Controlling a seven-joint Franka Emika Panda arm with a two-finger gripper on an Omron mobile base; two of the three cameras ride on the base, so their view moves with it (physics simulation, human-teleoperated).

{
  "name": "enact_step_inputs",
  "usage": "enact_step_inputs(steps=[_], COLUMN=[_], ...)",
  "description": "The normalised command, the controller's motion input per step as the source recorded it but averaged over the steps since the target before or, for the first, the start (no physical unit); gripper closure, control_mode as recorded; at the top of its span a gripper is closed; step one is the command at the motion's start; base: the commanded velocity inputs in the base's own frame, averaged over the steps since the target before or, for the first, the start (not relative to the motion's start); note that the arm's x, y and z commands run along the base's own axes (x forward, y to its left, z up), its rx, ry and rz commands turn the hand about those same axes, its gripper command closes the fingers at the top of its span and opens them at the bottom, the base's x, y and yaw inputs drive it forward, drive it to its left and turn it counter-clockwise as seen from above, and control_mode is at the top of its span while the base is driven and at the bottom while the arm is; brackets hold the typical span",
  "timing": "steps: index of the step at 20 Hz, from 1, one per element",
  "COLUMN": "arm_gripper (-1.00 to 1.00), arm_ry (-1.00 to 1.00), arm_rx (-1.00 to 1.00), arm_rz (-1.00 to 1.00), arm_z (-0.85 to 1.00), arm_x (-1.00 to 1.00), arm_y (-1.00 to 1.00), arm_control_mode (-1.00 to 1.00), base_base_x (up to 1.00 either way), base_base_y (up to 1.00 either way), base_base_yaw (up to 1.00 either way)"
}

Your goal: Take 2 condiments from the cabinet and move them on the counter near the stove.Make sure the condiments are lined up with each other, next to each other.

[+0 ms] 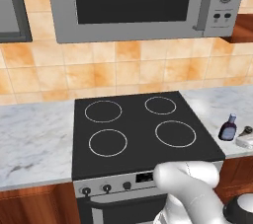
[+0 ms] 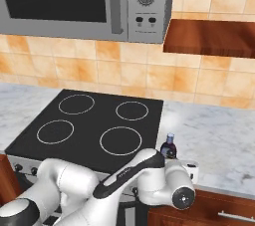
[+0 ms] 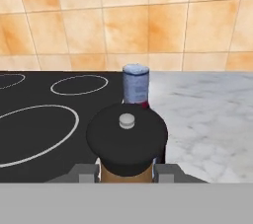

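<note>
The tan shaker (image 3: 127,141) with its dark cap stands upright between my fingertips in the hand view, and my gripper (image 3: 126,172) is shut on its body. Directly behind it stands the dark purple bottle (image 3: 135,87) with the pale blue cap, on the white marble counter (image 3: 207,114) at the stove's right edge. From the left base view, the bottle (image 1: 228,128) is just right of the black stove (image 1: 138,129), and my gripper (image 1: 245,140) holds the shaker (image 1: 247,130) beside it, nearer the counter's front edge. Whether the shaker touches the counter I cannot tell.
A steel microwave (image 1: 138,6) hangs over the stove. The underside of the reddish-brown wall cabinet (image 2: 214,38) is to its right. Orange tiles (image 2: 124,70) line the back wall. More marble counter (image 2: 219,140) stretches right of the bottle (image 2: 169,148), and another stretch (image 1: 34,139) lies left of the stove.
</note>
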Motion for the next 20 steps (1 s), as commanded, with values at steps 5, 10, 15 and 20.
enact_step_inputs(steps=[5,10,15,20], arm_gripper=[1.0,1.0,1.0,1.0], arm_ry=[0.0,0.0,0.0,0.0], arm_rx=[0.0,0.0,0.0,0.0], arm_rz=[0.0,0.0,0.0,0.0], arm_z=[-0.29,-0.26,-0.24,-0.24], arm_x=[0.28,0.32,0.27,0.29], arm_y=[0.0,0.0,0.0,-0.01], arm_control_mode=[-1.0,-1.0,-1.0,-1.0], base_base_x=[0.0,0.0,0.0,0.0], base_base_y=[0.0,0.0,0.0,0.0], base_base_yaw=[0.0,0.0,0.0,0.0])
